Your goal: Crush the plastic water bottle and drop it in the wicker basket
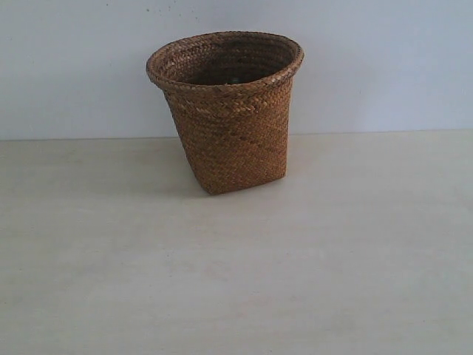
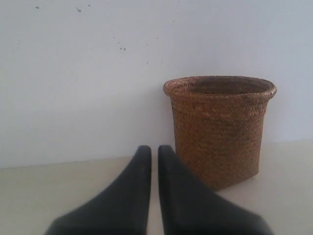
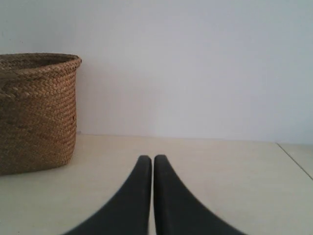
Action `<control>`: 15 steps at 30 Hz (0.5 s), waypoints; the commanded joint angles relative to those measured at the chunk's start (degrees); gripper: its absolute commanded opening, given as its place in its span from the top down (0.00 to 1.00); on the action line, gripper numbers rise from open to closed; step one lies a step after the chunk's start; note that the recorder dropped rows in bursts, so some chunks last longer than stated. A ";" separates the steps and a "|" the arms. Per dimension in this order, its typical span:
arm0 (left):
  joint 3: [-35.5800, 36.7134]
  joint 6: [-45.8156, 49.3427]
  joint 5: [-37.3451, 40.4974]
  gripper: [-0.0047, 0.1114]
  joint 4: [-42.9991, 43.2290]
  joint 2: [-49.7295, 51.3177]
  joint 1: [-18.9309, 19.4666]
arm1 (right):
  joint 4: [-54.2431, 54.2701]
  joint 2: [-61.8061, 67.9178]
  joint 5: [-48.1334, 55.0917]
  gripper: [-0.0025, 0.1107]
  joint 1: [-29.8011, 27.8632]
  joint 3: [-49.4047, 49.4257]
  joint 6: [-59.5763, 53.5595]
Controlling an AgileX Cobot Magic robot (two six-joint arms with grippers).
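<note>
The brown wicker basket (image 1: 228, 111) stands upright on the pale table near the back wall. A small greenish speck shows deep inside its mouth, too small to identify. The plastic water bottle is not visible in any view. Neither arm appears in the exterior view. In the left wrist view my left gripper (image 2: 154, 149) is shut with nothing between its dark fingers, well above the table, with the basket (image 2: 218, 129) just beyond it to one side. My right gripper (image 3: 152, 159) is also shut and empty, and the basket (image 3: 36, 110) stands off to its side.
A plain white wall (image 1: 384, 59) runs behind the table (image 1: 236, 281). The right wrist view shows a table edge or seam (image 3: 293, 159) at the far side.
</note>
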 commanded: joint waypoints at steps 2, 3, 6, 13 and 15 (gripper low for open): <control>3.97 -0.43 -4.59 0.92 -0.62 -0.20 0.26 | 0.00 -0.41 -2.99 0.98 -0.12 4.20 -1.28; 4.39 -0.43 -4.59 0.92 -0.62 -0.20 0.26 | 0.00 -0.41 -2.24 0.98 -0.12 4.46 -1.28; 4.64 -0.43 -4.04 0.92 -0.62 -0.20 0.26 | 0.00 -0.41 -1.59 0.98 -0.12 4.81 -0.38; 4.64 -0.43 -3.94 0.92 -0.62 -0.20 0.26 | 0.00 -0.41 -1.70 0.98 -0.12 4.81 -0.39; 4.64 -0.43 -3.94 0.92 -0.62 -0.20 0.26 | 0.00 -0.41 -1.70 0.98 -0.12 4.81 -0.39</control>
